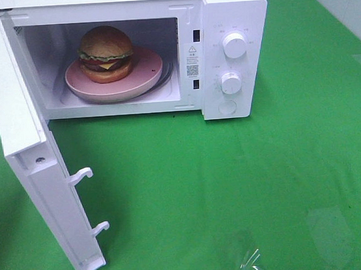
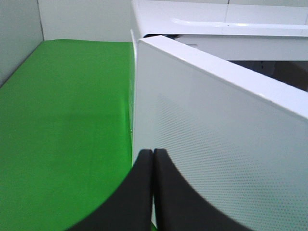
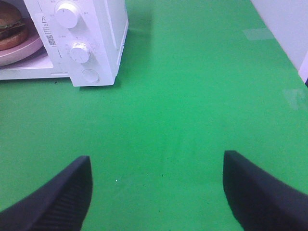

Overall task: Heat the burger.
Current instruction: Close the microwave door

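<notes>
The left gripper is hanging with its two fingers pressed together, empty, just beside the perforated outer face of the open door; whether it is touching the panel I cannot tell. The right gripper is hovering over the green cloth with its fingers wide apart, holding nothing. The step in hand is probably shutting the door, so the closed fingertips should be pushing flat on the outer face, well away from the hinge, and swinging it round until the latch hooks are seating. Farther in, the burger is sitting on the pink plate inside the microwave, seemingly clear of the door's path, with the knobs waiting beyond.
</notes>
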You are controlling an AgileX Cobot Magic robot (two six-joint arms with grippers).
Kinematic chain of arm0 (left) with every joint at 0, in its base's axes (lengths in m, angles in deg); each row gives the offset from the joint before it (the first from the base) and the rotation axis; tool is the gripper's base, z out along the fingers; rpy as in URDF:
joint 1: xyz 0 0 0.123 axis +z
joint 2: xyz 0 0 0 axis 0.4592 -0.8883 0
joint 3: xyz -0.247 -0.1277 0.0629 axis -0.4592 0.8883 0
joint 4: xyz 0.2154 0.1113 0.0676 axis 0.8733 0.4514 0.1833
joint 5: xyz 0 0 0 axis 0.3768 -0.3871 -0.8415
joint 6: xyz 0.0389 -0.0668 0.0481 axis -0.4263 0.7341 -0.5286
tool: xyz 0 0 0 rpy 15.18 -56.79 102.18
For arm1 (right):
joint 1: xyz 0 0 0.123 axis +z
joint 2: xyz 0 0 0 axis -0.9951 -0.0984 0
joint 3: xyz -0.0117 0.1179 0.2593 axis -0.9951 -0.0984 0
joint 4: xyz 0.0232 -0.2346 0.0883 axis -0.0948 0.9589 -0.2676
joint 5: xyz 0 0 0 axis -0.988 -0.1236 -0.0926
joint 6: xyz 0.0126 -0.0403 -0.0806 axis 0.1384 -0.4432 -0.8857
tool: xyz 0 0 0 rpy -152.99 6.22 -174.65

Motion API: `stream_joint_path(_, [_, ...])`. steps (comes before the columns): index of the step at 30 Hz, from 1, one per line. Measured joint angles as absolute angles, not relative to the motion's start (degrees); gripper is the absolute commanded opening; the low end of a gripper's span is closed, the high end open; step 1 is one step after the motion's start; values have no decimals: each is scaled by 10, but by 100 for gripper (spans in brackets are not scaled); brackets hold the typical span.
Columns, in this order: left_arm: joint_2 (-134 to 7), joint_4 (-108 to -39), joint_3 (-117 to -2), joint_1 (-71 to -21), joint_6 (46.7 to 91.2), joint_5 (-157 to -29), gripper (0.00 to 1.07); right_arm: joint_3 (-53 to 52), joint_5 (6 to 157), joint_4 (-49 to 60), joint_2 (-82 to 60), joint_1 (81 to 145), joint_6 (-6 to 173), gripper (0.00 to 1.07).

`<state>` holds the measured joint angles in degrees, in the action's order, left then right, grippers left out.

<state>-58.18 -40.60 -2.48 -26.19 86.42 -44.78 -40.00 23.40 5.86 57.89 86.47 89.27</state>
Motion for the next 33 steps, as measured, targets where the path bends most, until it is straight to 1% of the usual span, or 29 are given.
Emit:
stream_joint_path(5, [-613, -393, -25, -279, 865, -412, 0, -400, 234, 59, 579, 865, 893, 75])
stream_joint_path(7, [-653, -389, -25, -315, 857, -388, 0, -400, 234, 59, 579, 865, 893, 75])
stream_joint_path(8, [-653, -389, -25, -315, 857, -388, 0, -400, 234, 59, 579, 865, 893, 75])
stream_joint_path(9, [-667, -390, -26, -335, 849, -385, 0, -400, 234, 59, 579, 865, 893, 75])
stream_joint_path(10, [-667, -390, -26, -335, 849, -385, 0, -400, 234, 59, 579, 865, 893, 75])
stream_joint_path(11, [-680, -393, -29, -354, 842, -384, 0, -400, 234, 59, 579, 865, 893, 75])
stream_joint_path(12, [-680, -393, -29, -354, 842, -384, 0, -400, 234, 59, 579, 865, 893, 75])
stream_joint_path(13, [-692, -400, -34, -370, 837, -382, 0, -400, 234, 59, 579, 865, 893, 75])
stream_joint_path(14, [-692, -400, -34, -370, 837, -382, 0, -400, 234, 59, 579, 865, 893, 75])
stream_joint_path(16, [-709, -415, -41, -389, 836, -383, 0, -400, 234, 59, 579, 865, 893, 75])
stream_joint_path(17, [-709, -415, -41, -389, 836, -383, 0, -400, 234, 59, 579, 865, 893, 75])
stream_joint_path(18, [-720, -416, -49, -403, 834, -383, 0, -400, 234, 59, 579, 865, 893, 75])
stream_joint_path(19, [-720, -416, -49, -403, 834, -383, 0, -400, 234, 59, 579, 865, 893, 75])
stream_joint_path(20, [-732, -417, -61, -420, 834, -383, 0, -400, 234, 59, 579, 865, 893, 75])
stream_joint_path(21, [-732, -417, -61, -420, 834, -383, 0, -400, 234, 59, 579, 865, 893, 75])
stream_joint_path(23, [-751, -439, -81, -446, 833, -382, 0, -400, 234, 59, 579, 865, 893, 75])
stream_joint_path(24, [-751, -439, -81, -446, 833, -382, 0, -400, 234, 59, 579, 865, 893, 75])
stream_joint_path(25, [-760, -454, -93, -458, 832, -382, 0, -400, 234, 59, 579, 865, 893, 75])
stream_joint_path(28, [-765, -458, -99, -465, 832, -382, 0, -400, 234, 59, 579, 865, 893, 75])
stream_joint_path(29, [-774, -462, -112, -480, 832, -382, 0, -400, 234, 59, 579, 865, 893, 75])
stream_joint_path(30, [-774, -462, -112, -480, 832, -382, 0, -400, 234, 59, 579, 865, 893, 75])
stream_joint_path(33, [-798, -477, -140, -508, 826, -382, 0, -400, 234, 59, 579, 865, 893, 75])
